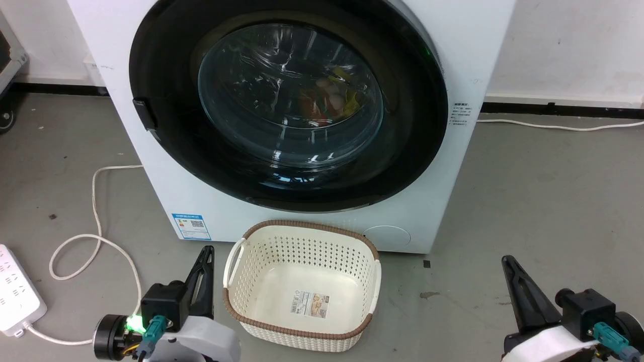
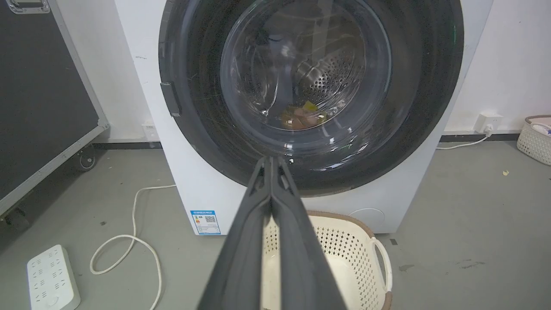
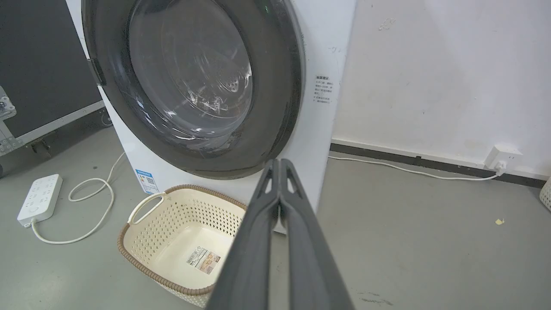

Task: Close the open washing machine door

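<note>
against the white wall, the washing machine [image 1: 166, 191] stands with the washing machine door [image 1: 289, 100] flat on its front (coloured laundry shows through the glass), the cream basket [image 1: 309, 224] on the floor just before it, and the left gripper [image 1: 206, 251] and right gripper [image 1: 507, 260] low at either side, each with its fingers pressed together.

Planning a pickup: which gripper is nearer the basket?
The left gripper, its tips right beside the basket; the right gripper is well clear of it.
</note>
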Tool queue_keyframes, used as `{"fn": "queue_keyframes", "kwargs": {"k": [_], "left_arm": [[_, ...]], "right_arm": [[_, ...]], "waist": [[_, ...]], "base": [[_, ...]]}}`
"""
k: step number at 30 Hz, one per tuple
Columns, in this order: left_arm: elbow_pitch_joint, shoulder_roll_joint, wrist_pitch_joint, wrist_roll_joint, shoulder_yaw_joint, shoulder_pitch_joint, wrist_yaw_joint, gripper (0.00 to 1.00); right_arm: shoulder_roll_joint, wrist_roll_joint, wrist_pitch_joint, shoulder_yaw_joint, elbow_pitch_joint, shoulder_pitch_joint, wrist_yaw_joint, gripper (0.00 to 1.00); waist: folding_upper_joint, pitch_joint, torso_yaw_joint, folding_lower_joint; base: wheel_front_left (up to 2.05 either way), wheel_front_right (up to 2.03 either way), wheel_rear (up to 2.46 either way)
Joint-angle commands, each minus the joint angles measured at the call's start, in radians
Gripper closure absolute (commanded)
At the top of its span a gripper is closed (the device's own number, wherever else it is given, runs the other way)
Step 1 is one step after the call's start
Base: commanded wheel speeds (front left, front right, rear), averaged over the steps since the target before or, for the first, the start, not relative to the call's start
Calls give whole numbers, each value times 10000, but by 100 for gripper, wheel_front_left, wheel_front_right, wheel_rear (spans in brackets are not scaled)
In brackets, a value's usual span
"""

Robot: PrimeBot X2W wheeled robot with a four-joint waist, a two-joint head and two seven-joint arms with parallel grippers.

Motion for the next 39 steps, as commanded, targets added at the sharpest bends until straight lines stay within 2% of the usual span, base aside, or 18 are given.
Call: {"fn": "queue_keyframes", "kwargs": {"k": [1,39], "left_arm": [[-91,-10,52,60,53,163,53,100],[-648,-20,829,226,298,257,213,100]], "right_arm": [[35,-87,53,25,-106,-145,-4,100],[53,-260,833,251,-354,-259,-7,100]], "waist": [[0,4,3,0],[0,102,78,0]], "base": [[0,0,0],[0,0,0]]}}
